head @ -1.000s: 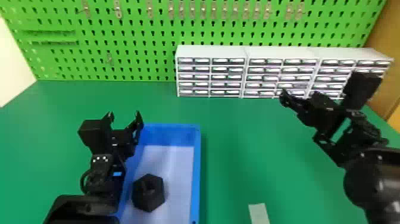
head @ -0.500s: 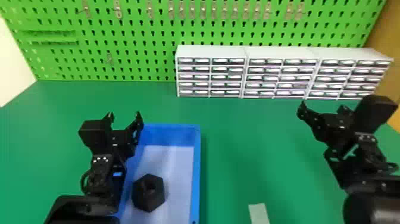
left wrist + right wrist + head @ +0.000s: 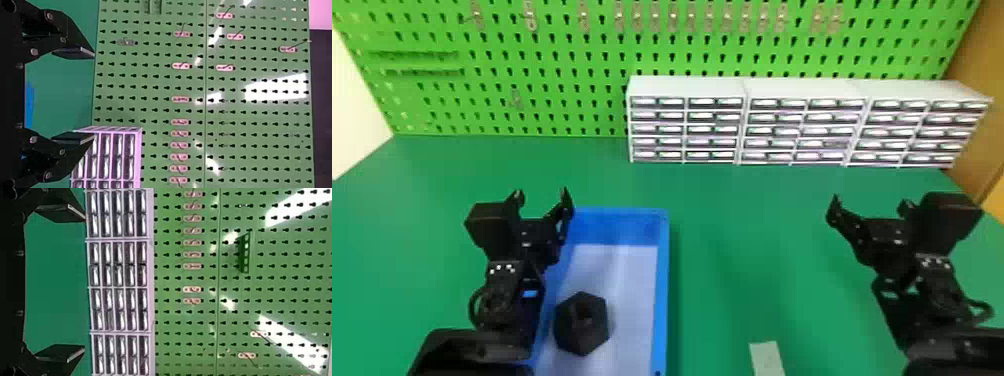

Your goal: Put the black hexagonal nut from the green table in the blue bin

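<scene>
One black hexagonal nut (image 3: 582,340) lies in the blue bin (image 3: 662,295), close beside its nine o'clock wall. Its hole faces up; one corner points roughly to twelve o'clock, the opposite one to six, and it looks about as broad one way as the other. At eleven o'clock from it, my left pincer (image 3: 541,192) is about half open, with only air between its fingers. At two o'clock from it, my right pincer (image 3: 871,200) hangs above the green table (image 3: 732,215), spread wide and also empty.
</scene>
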Available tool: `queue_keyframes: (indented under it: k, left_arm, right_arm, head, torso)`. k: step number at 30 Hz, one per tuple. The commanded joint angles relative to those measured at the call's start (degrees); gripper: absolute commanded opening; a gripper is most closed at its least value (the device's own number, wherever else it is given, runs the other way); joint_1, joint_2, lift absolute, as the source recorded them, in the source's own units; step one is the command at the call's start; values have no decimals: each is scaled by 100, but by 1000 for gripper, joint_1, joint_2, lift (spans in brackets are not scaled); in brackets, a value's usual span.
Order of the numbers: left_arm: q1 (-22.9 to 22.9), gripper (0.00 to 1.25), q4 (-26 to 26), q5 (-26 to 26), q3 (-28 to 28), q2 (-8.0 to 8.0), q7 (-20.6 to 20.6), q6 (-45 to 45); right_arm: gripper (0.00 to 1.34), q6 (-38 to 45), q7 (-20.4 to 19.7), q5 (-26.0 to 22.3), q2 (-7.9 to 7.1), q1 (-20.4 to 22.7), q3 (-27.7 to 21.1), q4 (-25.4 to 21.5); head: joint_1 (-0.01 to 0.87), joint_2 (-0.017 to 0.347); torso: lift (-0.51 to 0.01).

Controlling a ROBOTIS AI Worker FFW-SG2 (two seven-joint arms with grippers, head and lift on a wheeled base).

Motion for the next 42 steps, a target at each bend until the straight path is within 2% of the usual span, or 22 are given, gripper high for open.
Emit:
queue_keyframes:
  k: [1,42]
  left_arm:
    - [23,736,0,10,-14,0,0,0]
    - [67,736,-35,89,-23,0,0,0]
  right_arm:
    - [1206,-93,-30,6,-4,61,40,1]
    - [1207,-155,-30,-73,23,87,-40,10]
  head:
    - [657,57]
    - [657,57]
  torso:
    - [-95]
    - [-95]
